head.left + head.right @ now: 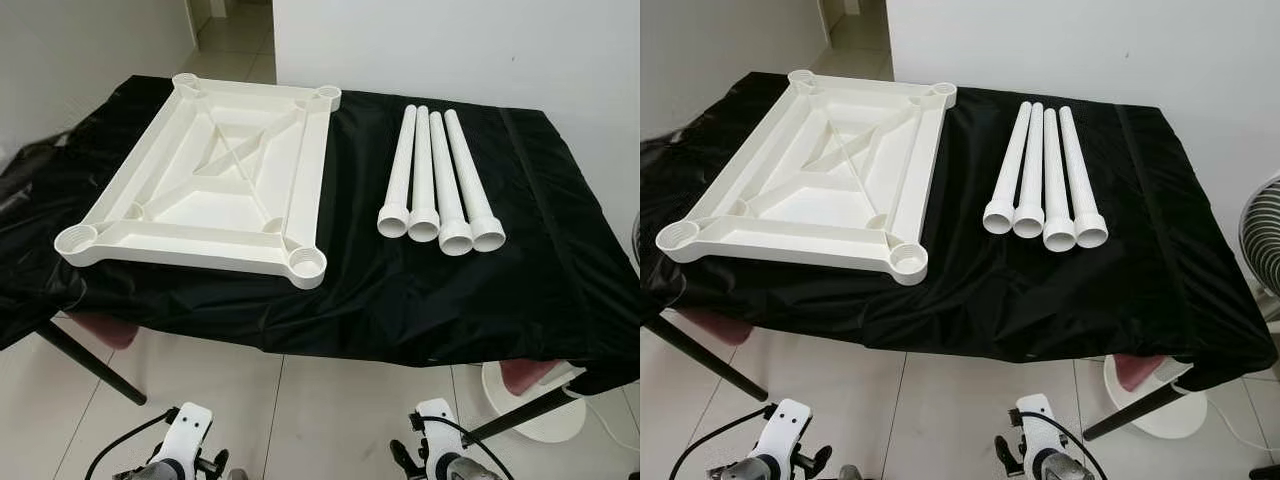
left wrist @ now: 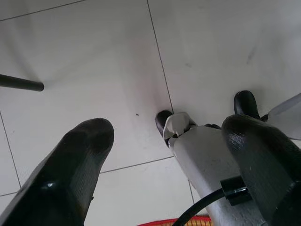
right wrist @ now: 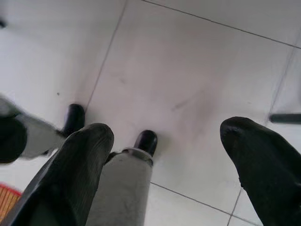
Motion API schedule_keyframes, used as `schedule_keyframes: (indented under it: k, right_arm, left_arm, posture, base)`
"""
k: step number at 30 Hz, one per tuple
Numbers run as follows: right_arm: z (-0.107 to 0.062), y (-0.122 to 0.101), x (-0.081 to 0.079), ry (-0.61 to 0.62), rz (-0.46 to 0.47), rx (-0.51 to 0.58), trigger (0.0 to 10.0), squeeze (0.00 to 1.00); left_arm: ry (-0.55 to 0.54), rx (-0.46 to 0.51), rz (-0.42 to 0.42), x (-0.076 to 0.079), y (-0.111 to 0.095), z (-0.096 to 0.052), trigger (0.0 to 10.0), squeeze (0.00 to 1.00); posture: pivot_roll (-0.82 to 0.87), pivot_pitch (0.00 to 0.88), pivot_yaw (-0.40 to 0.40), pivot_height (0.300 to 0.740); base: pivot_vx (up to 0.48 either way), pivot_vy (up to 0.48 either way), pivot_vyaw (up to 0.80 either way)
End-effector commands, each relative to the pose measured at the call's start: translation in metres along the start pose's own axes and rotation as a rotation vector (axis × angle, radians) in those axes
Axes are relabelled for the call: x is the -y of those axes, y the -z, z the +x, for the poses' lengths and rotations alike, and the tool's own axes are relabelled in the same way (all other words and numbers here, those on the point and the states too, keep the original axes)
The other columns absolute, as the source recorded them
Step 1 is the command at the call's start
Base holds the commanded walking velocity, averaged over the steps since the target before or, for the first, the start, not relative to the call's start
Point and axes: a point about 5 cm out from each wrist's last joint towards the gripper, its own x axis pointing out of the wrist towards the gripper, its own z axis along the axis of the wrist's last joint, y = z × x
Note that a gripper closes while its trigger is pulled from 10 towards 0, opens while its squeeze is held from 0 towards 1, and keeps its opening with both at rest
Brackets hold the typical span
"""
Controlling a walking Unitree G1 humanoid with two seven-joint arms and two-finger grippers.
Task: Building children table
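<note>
The white plastic tabletop lies upside down at the upper left on the black cloth, four white legs lie side by side at centre right, and the left gripper and right gripper hang wide apart, holding nothing, over the tiled floor.

Table legs mostly hidden under black cloth.

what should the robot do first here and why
Probably raise the right gripper toward the four white legs, likely the nearest-right one. Both grippers hang open over the floor tiles, the left gripper too, holding nothing. The legs lie side by side on its right, while the upturned tabletop shows empty corner sockets.
</note>
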Motion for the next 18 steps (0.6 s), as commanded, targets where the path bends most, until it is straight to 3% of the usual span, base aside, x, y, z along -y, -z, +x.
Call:
schedule_keyframes:
  k: [1, 11, 14, 17, 18]
  right_arm:
    - [0.0, 0.004, -0.006, -0.07, -0.028, -0.027, 10.0, 0.0]
    - [0.002, -0.005, -0.009, -0.126, -0.061, 0.015, 10.0, 0.0]
    - [-0.005, -0.016, -0.002, -0.199, -0.082, 0.142, 10.0, 0.0]
    - [-0.008, -0.02, 0.001, -0.227, -0.094, 0.192, 10.0, 0.0]
    - [-0.01, -0.026, 0.004, -0.256, -0.095, 0.24, 10.0, 0.0]
  left_arm:
    - [0.261, -0.015, 0.03, 0.013, 0.002, -0.002, 10.0, 0.0]
    - [0.253, 0.02, 0.04, 0.011, -0.004, -0.001, 10.0, 0.0]
    - [0.256, 0.022, 0.033, 0.01, -0.005, -0.001, 10.0, 0.0]
    - [0.258, 0.022, 0.03, 0.01, -0.006, -0.001, 10.0, 0.0]
    - [0.333, 0.151, 0.044, 0.016, -0.036, 0.004, 10.0, 0.0]
  posture:
    - [0.03, 0.073, 0.002, 0.74]
    - [0.04, 0.115, -0.008, 0.74]
    - [0.04, 0.121, -0.012, 0.74]
    - [0.04, 0.121, -0.012, 0.74]
    - [0.03, 0.122, -0.012, 0.74]
  base:
    - [0.0, 0.0, 0.0]
    - [0.0, 0.0, 0.0]
    - [0.0, 0.0, 0.0]
    - [0.0, 0.0, 0.0]
    - [0.0, 0.0, 0.0]
